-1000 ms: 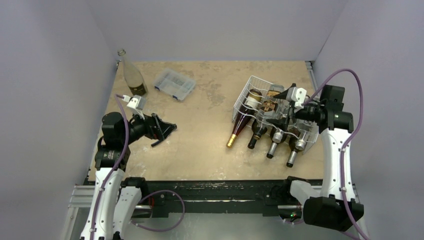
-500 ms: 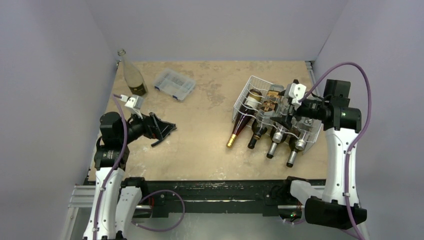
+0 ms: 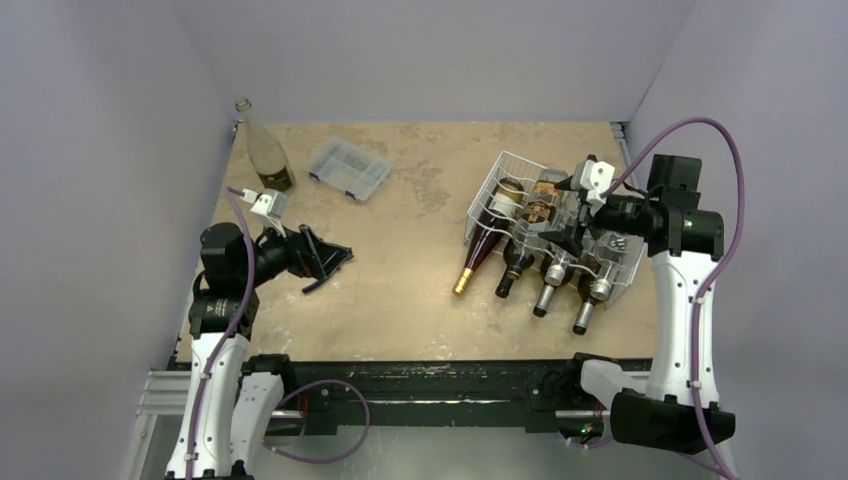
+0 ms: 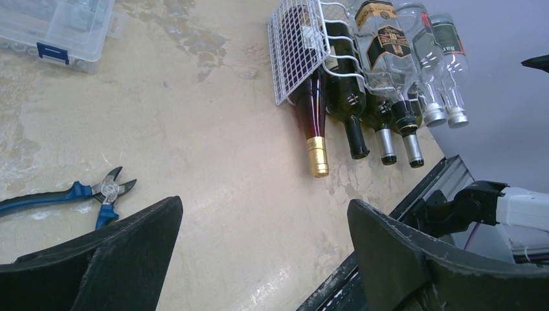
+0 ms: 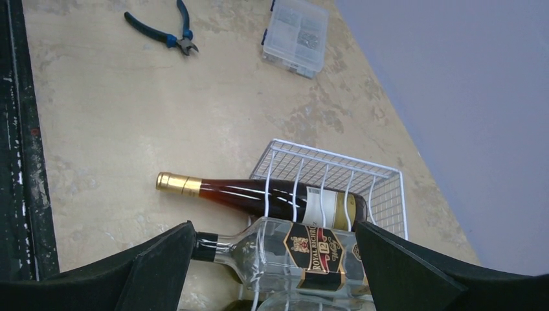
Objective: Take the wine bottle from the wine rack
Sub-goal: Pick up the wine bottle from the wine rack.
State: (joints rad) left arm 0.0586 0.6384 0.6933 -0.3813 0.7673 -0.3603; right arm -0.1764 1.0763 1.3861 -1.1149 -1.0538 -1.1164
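**Worn tan table (image 3: 420, 300), grey walls: both arms wait with jaws wide, the right one over a loaded wine rack (image 4: 296, 55)**

At the upper left of the overhead view, a pale glass bottle (image 3: 265, 152) stands upright in the table's far corner. A clear compartment box (image 3: 348, 167) sits just to its right. Below them the left gripper (image 4: 264, 204) hangs well above the bare surface, fingers spread and holding nothing. Blue-handled pliers (image 4: 65, 194) lie on the table near it. Right of centre stands the white wire rack, packed with bottles lying on their sides. The wine bottle (image 5: 239, 194), dark red with a gold foil cap, rests in the leftmost cradle, its neck sticking out toward the near edge. The right gripper (image 5: 273, 228) hovers over the rack, jaws spread, gripping nothing. A clear labelled liquor bottle (image 5: 311, 249) lies beneath it.
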